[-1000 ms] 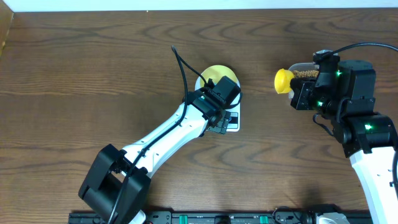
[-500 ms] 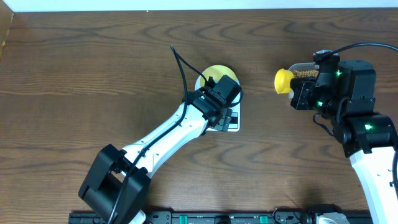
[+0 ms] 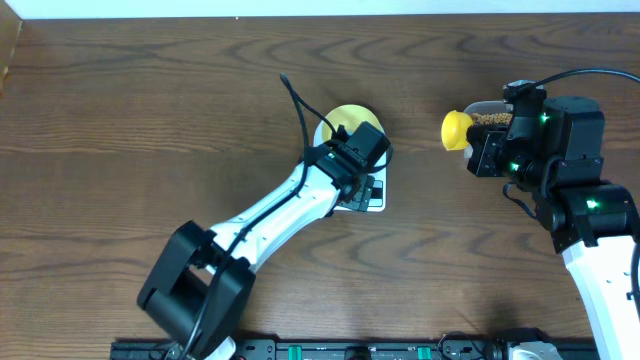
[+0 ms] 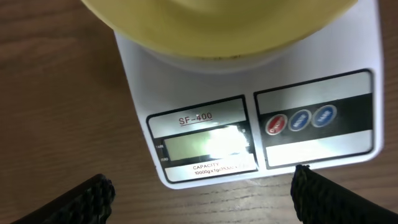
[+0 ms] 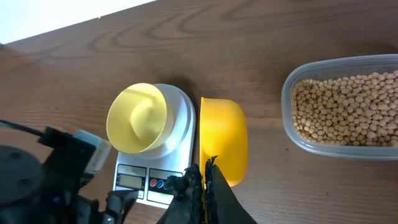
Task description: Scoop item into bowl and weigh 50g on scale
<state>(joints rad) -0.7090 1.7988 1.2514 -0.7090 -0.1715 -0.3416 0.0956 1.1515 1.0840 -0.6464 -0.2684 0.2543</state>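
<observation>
Overhead, my left hand point(image 3: 360, 190) hovers, jaws apart, by the white digital kitchen scale point(image 3: 377, 201) carrying the small pale-yellow bowl point(image 3: 352, 117). Left wrist: display point(image 4: 205, 144) glare, unreadable. Right wrist: right hand point(image 5: 202, 186) clamped on the bright yellow plastic scoop point(image 5: 222, 146), bowl empty, so next I'd dip right into the clear tub point(image 5: 287, 99) of tan beans point(image 5: 348, 106).

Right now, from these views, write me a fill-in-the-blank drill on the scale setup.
The bowl on the scale is ____ inside. The scale's front panel carries ____ round buttons. The right hand is shut on the scoop; the left hand is ____.
Missing: empty; three; open.
</observation>
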